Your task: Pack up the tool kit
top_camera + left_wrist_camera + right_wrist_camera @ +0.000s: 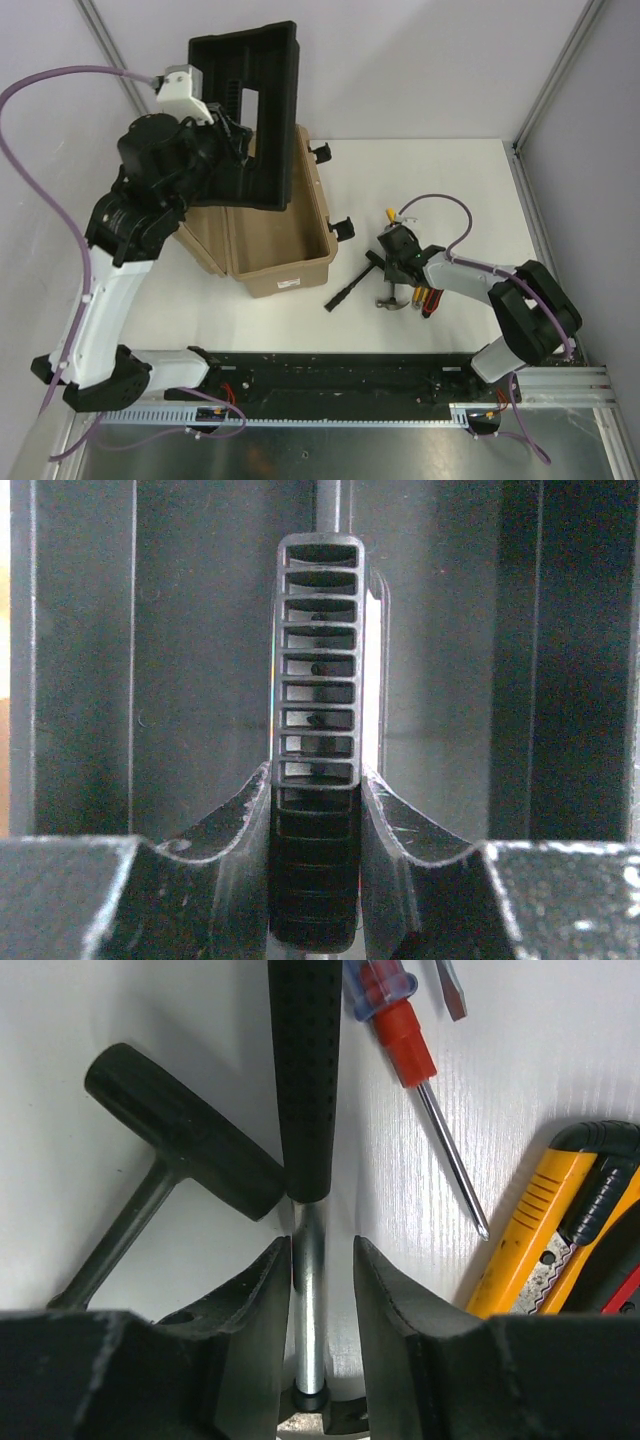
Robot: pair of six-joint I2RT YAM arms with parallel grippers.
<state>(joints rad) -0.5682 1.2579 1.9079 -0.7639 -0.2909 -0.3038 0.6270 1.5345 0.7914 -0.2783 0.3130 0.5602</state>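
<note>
**Top view.** Nearest the lens is the left arm (pixel 110 270), reared high over the counter (pixel 450 180). Its left hand (pixel 232 130) grips the black inner tray (pixel 255 70), which hangs tilted above the open tan toolbox (pixel 290 272). We cannot tell whether the tray's lower edge touches the box. The toolbox sits left of centre, with its black latches (pixel 343 228) on the side facing the right arm. The right hand (pixel 400 262) is low over a cluster of tools lying on the counter just right of the box. We make out the hammer (pixel 350 290), its black grip running up under the hand. The other tools are too small to name here.

**Left wrist view.** Closest are the fingers (pixel 230 830), closed narrow on the tray's ribbed handle (pixel 316 660) and pressing it from both sides. Dark tray panels fill the background.

**Right wrist view.** Closest are the fingers (pixel 250 1310), standing either side of the hammer's bare steel shank (pixel 310 1290), just below the black grip. The gap is narrow, and white counter shows between the shank and one finger, so the shank is straddled, not clamped. A black T-handled tool (pixel 180 1140) lies beside the grip, its crossbar end against it. On the other side lies a red-and-blue-handled screwdriver (pixel 395 1010), its tip near the yellow utility knife (pixel 545 1210).
</note>
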